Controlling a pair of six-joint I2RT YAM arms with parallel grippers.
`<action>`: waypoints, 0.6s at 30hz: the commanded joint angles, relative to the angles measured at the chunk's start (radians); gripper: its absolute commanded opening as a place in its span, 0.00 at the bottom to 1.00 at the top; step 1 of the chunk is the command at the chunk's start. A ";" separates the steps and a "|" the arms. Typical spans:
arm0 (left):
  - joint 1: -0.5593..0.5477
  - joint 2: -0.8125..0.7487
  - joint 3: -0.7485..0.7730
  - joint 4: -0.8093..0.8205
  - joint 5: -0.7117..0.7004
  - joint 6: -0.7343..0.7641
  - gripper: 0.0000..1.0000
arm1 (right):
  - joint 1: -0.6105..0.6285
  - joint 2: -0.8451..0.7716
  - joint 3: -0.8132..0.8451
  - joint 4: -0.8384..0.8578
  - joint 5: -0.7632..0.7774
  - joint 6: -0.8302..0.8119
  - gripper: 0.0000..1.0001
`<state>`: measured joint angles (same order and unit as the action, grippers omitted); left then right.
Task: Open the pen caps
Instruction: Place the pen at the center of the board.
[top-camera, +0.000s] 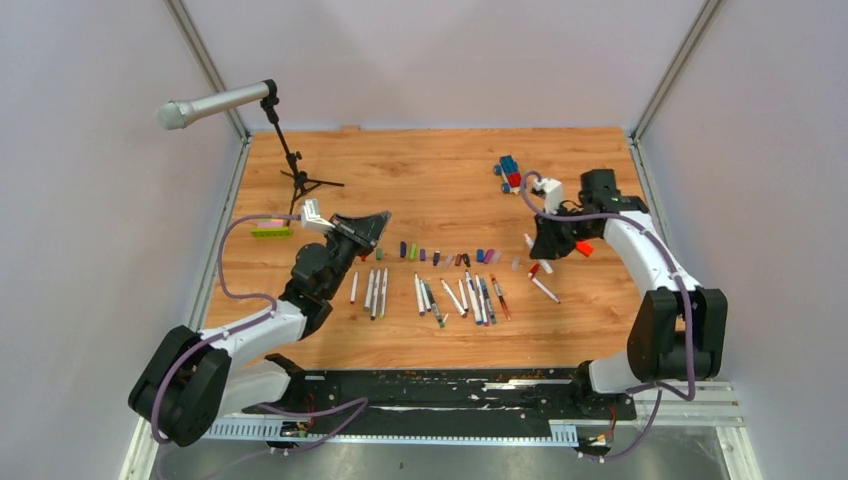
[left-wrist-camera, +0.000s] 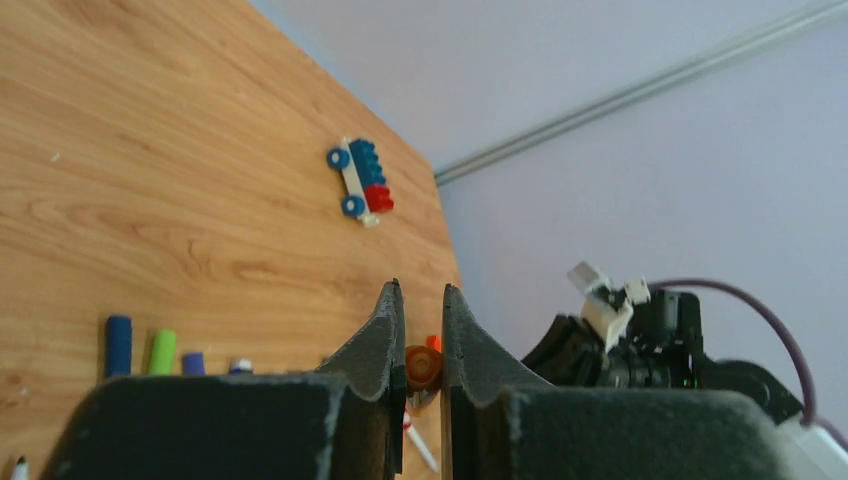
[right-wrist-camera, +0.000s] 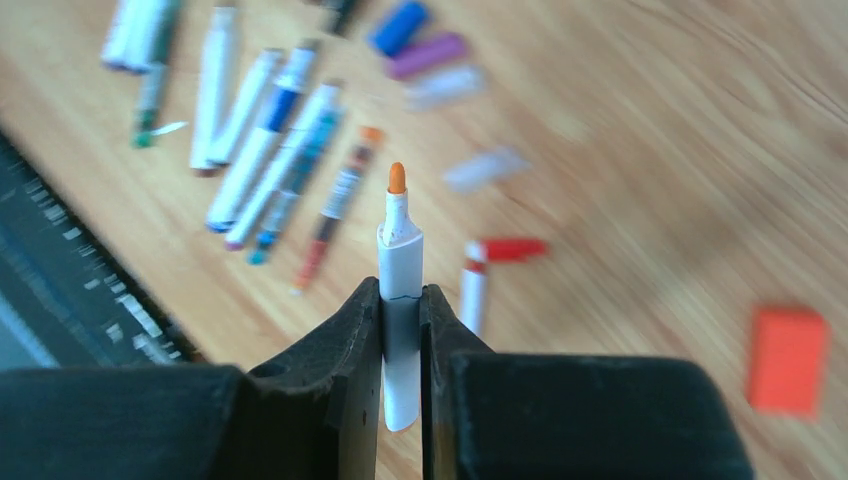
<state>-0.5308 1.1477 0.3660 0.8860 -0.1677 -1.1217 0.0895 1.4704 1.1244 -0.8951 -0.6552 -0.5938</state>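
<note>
In the left wrist view my left gripper is shut on a small orange pen cap, seen end-on between the fingers. My right gripper is shut on a white pen that points away from it, its orange tip bare. From above, the left gripper hovers left of the row of loose pen caps. The right gripper is at the right end of that row. Several uncapped pens lie side by side below the caps. A pen with a red cap lies just past the right gripper.
An orange block lies beside the right gripper. A blue-and-red toy car sits at the back. A green-yellow brick bar lies at the left. A microphone on a tripod stands back left.
</note>
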 joint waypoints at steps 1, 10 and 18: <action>-0.004 -0.091 -0.057 -0.048 0.154 0.062 0.00 | -0.118 -0.063 -0.095 0.165 0.197 0.071 0.00; -0.004 -0.357 -0.096 -0.350 0.204 0.171 0.00 | -0.144 -0.046 -0.209 0.197 0.420 0.043 0.02; -0.005 -0.472 -0.149 -0.411 0.193 0.162 0.00 | -0.145 0.021 -0.225 0.162 0.454 -0.017 0.05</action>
<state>-0.5308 0.6930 0.2375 0.5201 0.0185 -0.9836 -0.0494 1.4597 0.9035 -0.7395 -0.2356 -0.5755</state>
